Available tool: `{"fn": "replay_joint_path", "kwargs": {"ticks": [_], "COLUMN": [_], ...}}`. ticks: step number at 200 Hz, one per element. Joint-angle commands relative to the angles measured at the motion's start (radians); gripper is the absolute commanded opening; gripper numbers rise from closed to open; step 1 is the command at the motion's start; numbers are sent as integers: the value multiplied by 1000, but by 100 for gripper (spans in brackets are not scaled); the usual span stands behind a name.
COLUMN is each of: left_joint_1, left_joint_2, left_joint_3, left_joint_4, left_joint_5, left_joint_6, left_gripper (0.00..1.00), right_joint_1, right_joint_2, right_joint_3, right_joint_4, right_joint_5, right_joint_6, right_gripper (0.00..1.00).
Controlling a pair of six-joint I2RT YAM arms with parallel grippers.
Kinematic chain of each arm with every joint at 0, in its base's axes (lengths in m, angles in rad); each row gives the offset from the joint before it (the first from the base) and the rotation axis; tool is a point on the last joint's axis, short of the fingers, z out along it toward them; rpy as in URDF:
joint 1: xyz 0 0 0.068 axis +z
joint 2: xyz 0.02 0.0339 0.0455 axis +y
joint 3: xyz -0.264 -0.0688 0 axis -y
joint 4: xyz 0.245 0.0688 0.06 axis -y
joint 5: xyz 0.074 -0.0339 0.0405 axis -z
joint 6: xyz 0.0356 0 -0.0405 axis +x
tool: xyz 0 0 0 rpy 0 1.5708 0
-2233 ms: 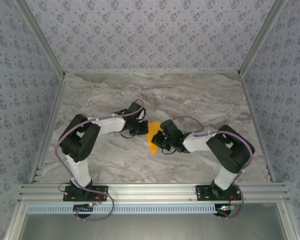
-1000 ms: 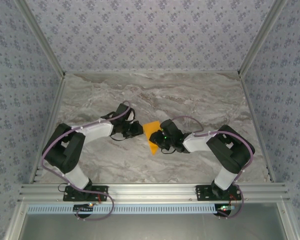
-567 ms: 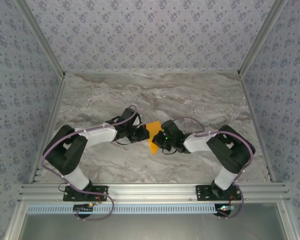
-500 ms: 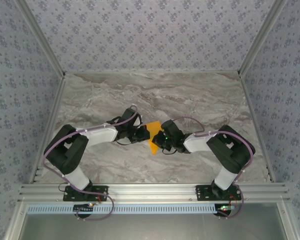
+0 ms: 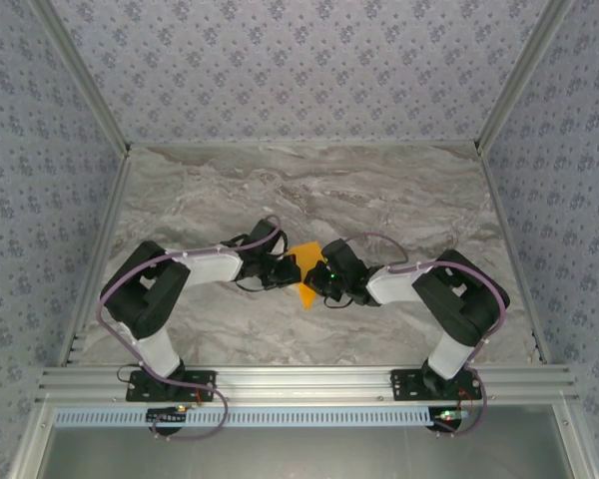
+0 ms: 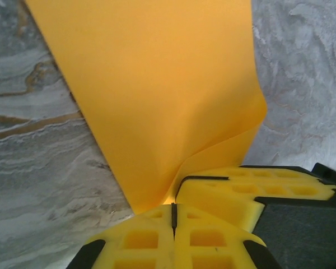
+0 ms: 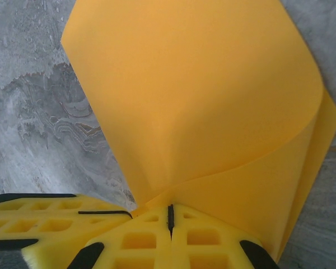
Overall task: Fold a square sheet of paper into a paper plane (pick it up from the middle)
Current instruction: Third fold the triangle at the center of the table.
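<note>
The square sheet of paper (image 5: 303, 261) is bright orange and lies bent at the middle of the marble table, between my two grippers. From the left, my left gripper (image 5: 288, 271) is shut on its middle part. In the left wrist view the paper (image 6: 157, 101) rises out of my closed tips (image 6: 173, 210), with the right gripper's yellow fingers (image 6: 257, 190) beside them. My right gripper (image 5: 320, 279) is shut on the same part from the right. Seen from the right wrist, the paper (image 7: 201, 101) curls over itself from the closed tips (image 7: 169, 216). No paper plane shape can be seen.
The grey marble table (image 5: 399, 200) stretches back and to both sides of the paper. Aluminium posts and patterned walls enclose it. A metal rail (image 5: 299, 379) runs along the near edge where both arm bases are bolted.
The left arm swung right from beside the sheet until its tips met the paper next to the right gripper. Both grippers closed. The paper has bunched up between them.
</note>
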Motion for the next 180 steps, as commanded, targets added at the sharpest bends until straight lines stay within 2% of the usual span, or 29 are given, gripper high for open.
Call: {"fn": "replay_joint_path", "kwargs": {"ticks": [1, 123, 180], "left_joint_1": [-6, -25, -35], "left_joint_2": [19, 59, 75], "left_joint_3": [33, 63, 41], "left_joint_4": [-19, -117, -185], "left_joint_5": [-15, -94, -163], "left_joint_6": [16, 66, 92], "left_gripper": [0, 0, 0], "right_joint_1": [-4, -5, -21], "right_joint_2": [22, 15, -120], "right_joint_3": [-33, -37, -58], "right_joint_4": [-124, -116, -52], "right_joint_5": [27, 16, -81], "right_joint_6": [-24, -29, -173], "right_gripper": [0, 0, 1]}}
